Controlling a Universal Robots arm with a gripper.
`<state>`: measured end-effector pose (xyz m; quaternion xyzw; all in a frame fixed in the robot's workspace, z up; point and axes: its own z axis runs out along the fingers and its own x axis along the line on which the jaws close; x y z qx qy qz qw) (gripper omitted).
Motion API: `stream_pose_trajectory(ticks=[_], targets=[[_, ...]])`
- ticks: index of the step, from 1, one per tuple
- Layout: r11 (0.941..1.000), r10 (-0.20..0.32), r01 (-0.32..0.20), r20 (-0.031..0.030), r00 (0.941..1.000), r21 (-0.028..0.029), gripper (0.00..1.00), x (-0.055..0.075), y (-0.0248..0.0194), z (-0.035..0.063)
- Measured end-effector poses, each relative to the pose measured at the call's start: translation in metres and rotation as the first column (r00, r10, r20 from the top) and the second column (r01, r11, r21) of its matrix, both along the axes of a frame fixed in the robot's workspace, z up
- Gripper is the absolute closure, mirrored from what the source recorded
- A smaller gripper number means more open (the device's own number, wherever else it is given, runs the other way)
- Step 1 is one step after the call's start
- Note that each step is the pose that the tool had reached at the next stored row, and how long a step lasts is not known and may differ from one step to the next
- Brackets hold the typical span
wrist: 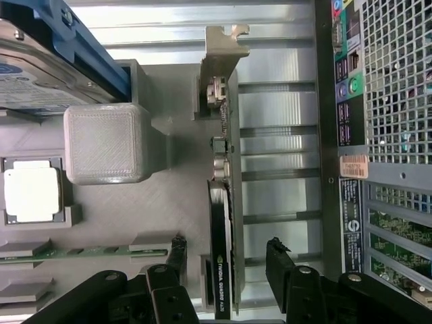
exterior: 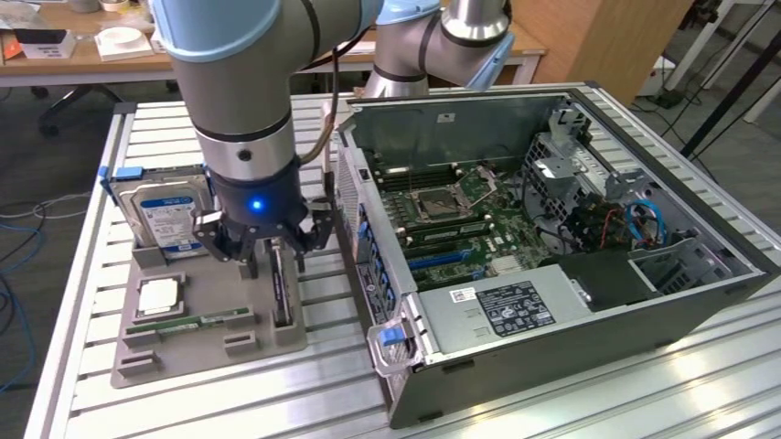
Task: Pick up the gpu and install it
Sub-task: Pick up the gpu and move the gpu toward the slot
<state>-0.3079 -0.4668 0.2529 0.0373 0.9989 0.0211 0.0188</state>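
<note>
gripper is hanging over the grey parts tray on the slatted table, to the exterior view's left of the open computer case. jaws are standing wide open and holding nothing. in the wrist view the gripper is straddling the gpu. one finger is sitting on the tray side of the card and the other on the case side, both apart from it with a gap showing each way.

gpu is standing on edge in its slot along the tray edge nearest the case. its black cooler is facing the tray's middle, and its silver bracket is at the end away from the fingers. hard drive, processor chip and memory stick are sitting in their own tray pockets.

step in hand, as i judge it: lining up for the pick. the card is not yet gripped or lifted, and the install is not yet begun.

next move is calling for fingers squared to both flat faces, closing evenly so the thin card is not tipping in its slot.
</note>
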Motion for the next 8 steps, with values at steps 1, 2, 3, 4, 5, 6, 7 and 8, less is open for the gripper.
stream_pose_trajectory(ticks=[1,2,3,4,5,6,7,8], targets=[[1.0,0.0,0.0,0.0,1.0,-0.0001,0.41,0.0,0.0002,-0.0009],[1.0,0.0,0.0,0.0,1.0,-0.0001,0.41,-0.0001,0.0004,-0.0019],[1.0,0.0,0.0,0.0,1.0,-0.0001,0.41,-0.0001,0.0009,-0.0028],[1.0,0.0,0.0,-0.0001,1.0,-0.0001,0.41,-0.0001,0.0014,-0.0036],[1.0,0.0,0.0,0.0,1.0,0.0,0.41,0.0,0.0021,-0.0044],[1.0,0.0,0.0,0.0001,1.0,0.0,0.41,0.0,0.0029,-0.0053],[1.0,0.0,0.0,0.0,1.0,0.0,0.41,0.0,0.0038,-0.006],[1.0,0.0,0.0,0.0002,1.0,0.0002,0.41,0.0,0.0046,-0.0068]])
